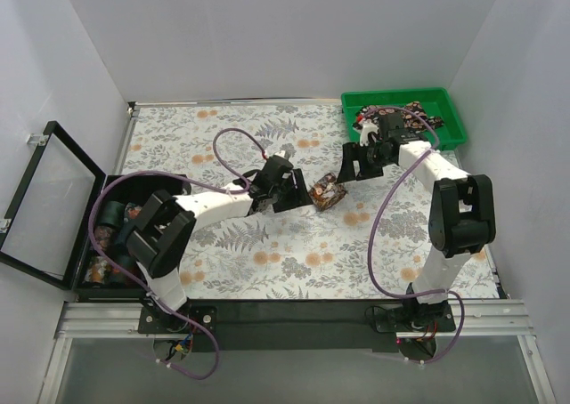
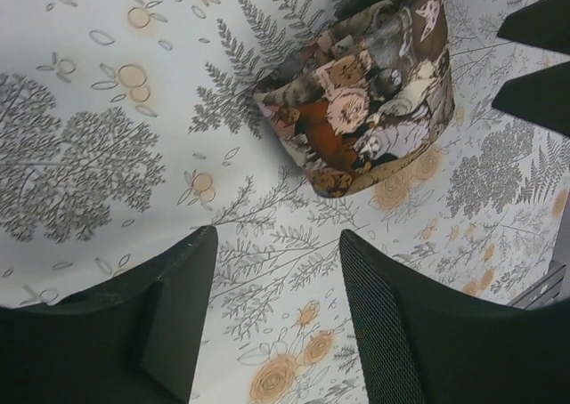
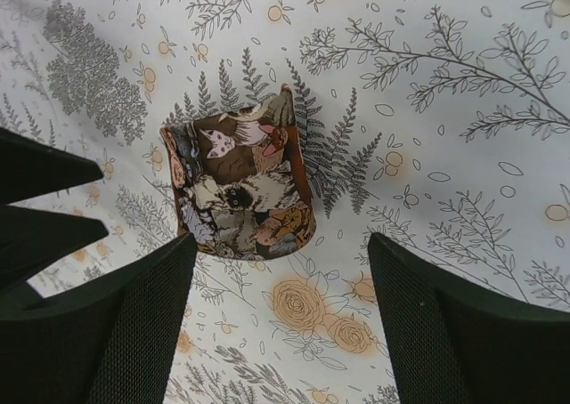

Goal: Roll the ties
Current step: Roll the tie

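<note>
Your rolled dark cat-and-dog-print fabric tie (image 1: 326, 191) sits loose on the fern-patterned desk (image 1: 294, 244) between both arms, left fingers (image 2: 160, 333) and right fingers (image 3: 134, 333) spread wide and empty, so the roll seems done; next, close on it without unwinding it.

My right gripper (image 3: 280, 244) is black; the rolled tie (image 3: 240, 195) dark brown with orange, tan and white print; the tablecloth (image 3: 445, 110) grey-and-orange ferns.

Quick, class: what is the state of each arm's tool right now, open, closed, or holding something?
Left tool: open, holding nothing.
Right tool: open, holding nothing; the rolled tie lies ungripped.
</note>
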Motion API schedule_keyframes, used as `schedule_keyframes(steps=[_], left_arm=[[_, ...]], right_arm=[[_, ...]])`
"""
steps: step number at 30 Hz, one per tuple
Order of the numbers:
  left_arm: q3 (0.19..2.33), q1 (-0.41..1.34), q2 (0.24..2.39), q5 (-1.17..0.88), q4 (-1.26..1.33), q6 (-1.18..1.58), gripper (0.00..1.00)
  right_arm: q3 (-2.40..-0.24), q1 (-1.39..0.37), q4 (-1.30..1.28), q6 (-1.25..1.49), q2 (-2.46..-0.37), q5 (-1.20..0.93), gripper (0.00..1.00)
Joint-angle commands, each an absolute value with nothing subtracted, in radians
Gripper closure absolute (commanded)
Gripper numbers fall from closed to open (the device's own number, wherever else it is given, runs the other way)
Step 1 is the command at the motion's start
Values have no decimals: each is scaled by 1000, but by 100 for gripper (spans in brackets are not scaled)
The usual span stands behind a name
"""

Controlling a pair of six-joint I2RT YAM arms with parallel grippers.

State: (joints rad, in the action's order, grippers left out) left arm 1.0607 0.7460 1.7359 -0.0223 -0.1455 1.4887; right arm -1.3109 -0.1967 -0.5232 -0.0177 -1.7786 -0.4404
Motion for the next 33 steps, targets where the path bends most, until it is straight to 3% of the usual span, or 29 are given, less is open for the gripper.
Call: schedule_keyframes(steps=[1, 15, 33], left_arm=[[1143, 759, 1773, -48, -109, 1516, 48], [1221, 759, 1921, -23, -112, 1477, 55], [1209, 746, 1888, 113, -170, 1376, 56]], right_arm=[[-1272, -157, -381, -6, -1799, -672, 30], [-1129, -130, -134, 117, -1887, -913, 33], [-924, -221, 222, 394, -1842, -870, 39]])
